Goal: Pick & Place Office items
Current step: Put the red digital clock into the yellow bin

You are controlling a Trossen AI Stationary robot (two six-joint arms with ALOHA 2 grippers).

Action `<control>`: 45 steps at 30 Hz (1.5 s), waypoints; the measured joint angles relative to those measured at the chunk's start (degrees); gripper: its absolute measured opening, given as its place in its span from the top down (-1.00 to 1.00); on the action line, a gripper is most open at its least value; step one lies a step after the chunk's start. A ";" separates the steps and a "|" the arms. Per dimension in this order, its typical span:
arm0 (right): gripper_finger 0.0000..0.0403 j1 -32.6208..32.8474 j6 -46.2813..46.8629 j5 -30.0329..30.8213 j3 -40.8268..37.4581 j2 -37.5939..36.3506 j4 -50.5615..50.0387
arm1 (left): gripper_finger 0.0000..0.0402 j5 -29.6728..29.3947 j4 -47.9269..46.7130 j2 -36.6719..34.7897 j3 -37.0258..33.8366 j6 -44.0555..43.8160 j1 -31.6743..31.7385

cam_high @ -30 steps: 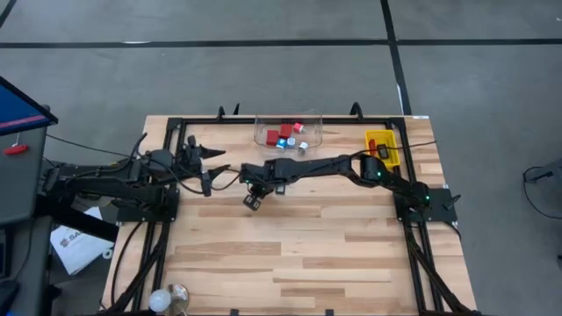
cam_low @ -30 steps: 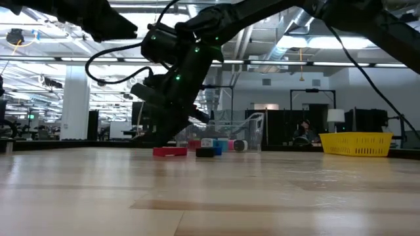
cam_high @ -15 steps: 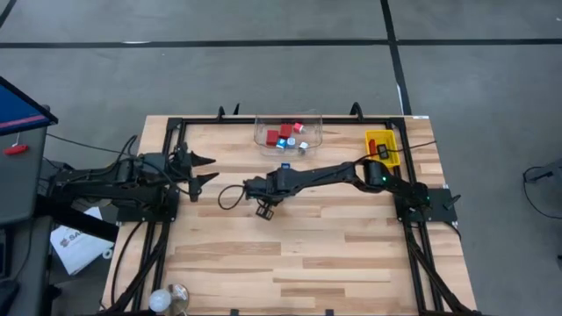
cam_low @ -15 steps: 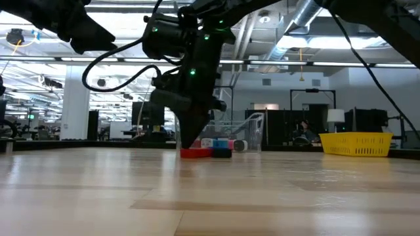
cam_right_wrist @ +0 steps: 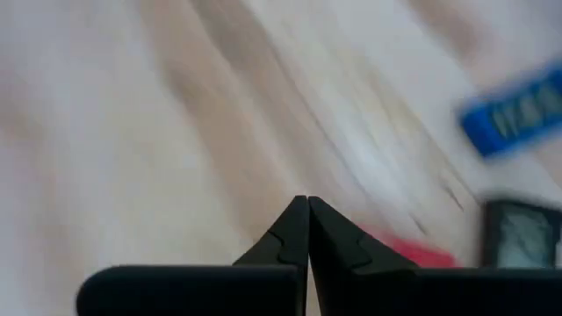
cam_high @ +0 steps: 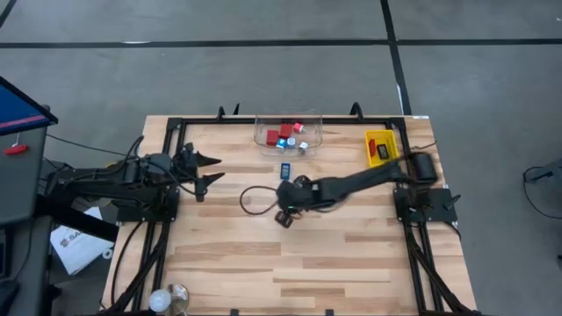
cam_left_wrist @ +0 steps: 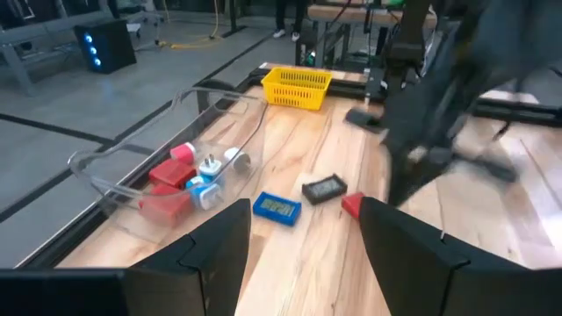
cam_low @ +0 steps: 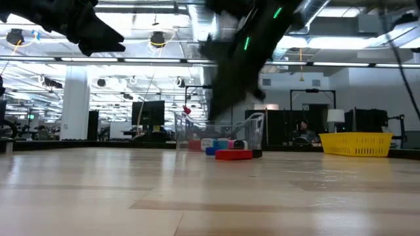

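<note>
Right hand (cam_high: 283,217) further along table, shut, empty.

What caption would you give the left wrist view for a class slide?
A clear tub of small red and blue pieces, a blue card, a dark card and a yellow basket on a wooden table.

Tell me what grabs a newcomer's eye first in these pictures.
The right arm stretches across the middle of the table, its claw shut and empty, as its wrist view shows. Beside it lie a red block, a flat blue rectangle and a dark rectangle loose on the wood. Behind them, at the far edge, stands a clear tub holding more small red and blue pieces, with a yellow tray to its right; the left claw waits open at the left.
</note>
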 joint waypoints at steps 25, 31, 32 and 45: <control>-0.42 0.32 -25.23 0.87 -12.58 -12.00 4.80 | -0.04 5.61 7.26 5.61 0.02 2.16 0.00; -0.42 -1.42 -38.60 -6.05 -12.12 -11.88 4.74 | -0.04 5.93 7.26 5.61 0.02 2.82 0.00; -0.42 -1.59 -40.47 -7.43 -12.12 -11.29 5.26 | -0.04 6.34 7.26 5.61 0.02 2.82 0.00; -0.42 -0.91 -50.06 -9.69 -10.55 -1.96 7.38 | -0.04 7.13 7.71 5.65 0.02 2.83 -0.01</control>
